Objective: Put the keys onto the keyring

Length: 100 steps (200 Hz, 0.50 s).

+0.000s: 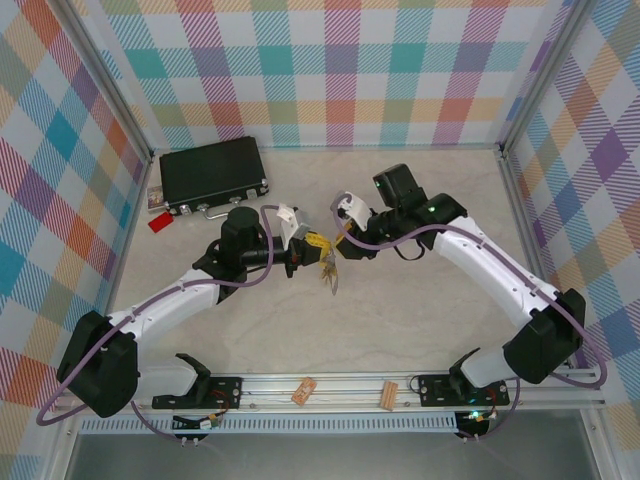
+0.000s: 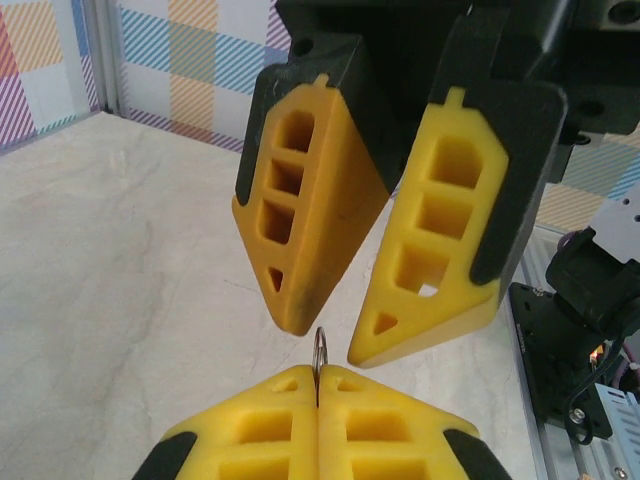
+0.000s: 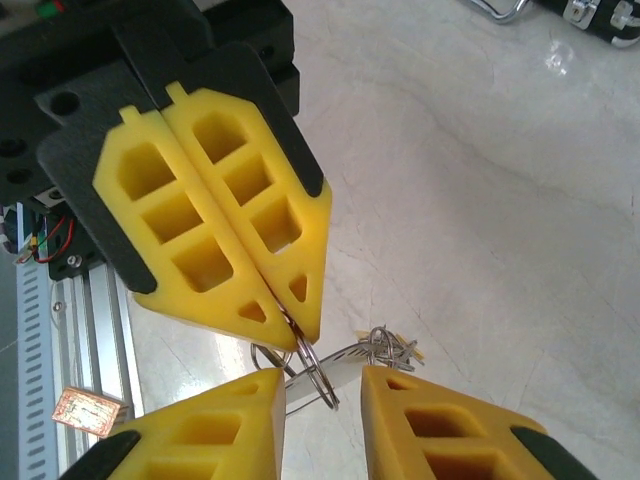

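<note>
My left gripper (image 1: 303,251) is shut on the thin grey wire loop of the keyring (image 2: 320,348), which pokes up between its yellow pads (image 2: 270,420). In the right wrist view the keyring (image 3: 322,372) hangs below those shut pads (image 3: 250,240), with a flat silver strip across it. A bunch of small rings and keys (image 3: 392,345) with yellow heads hangs off to the right. In the top view the keys (image 1: 328,272) dangle between the two grippers above the table. My right gripper (image 3: 322,388) is open, with one finger on either side of the keyring. Its fingers (image 2: 300,230) face my left gripper.
A black case (image 1: 212,175) with silver handles lies at the back left, with a small red tag (image 1: 160,222) beside it. Two tan wooden clips (image 1: 303,392) (image 1: 389,395) rest on the front rail. Checked walls (image 1: 330,70) enclose the marble-look table (image 1: 420,310).
</note>
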Motion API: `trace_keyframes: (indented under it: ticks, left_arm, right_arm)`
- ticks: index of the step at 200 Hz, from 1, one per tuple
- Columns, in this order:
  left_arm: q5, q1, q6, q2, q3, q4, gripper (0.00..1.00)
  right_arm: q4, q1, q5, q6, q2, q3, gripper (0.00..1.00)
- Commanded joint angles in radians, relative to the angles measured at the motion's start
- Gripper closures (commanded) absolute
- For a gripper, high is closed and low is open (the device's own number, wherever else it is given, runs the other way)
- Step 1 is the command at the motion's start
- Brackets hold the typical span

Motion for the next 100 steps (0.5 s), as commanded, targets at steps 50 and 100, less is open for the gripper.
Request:
trace_keyframes:
  ticks: [50, 100]
  left_arm:
    - [0.041, 0.005, 0.001, -0.009, 0.03, 0.036, 1.0]
    - [0.05, 0.002, -0.002, -0.001, 0.035, 0.034, 1.0]
  right_arm:
    - [-0.018, 0.014, -0.011, -0.03, 0.018, 0.02, 0.79]
    - [-0.012, 0.023, -0.025, -0.036, 0.024, 0.018, 0.84]
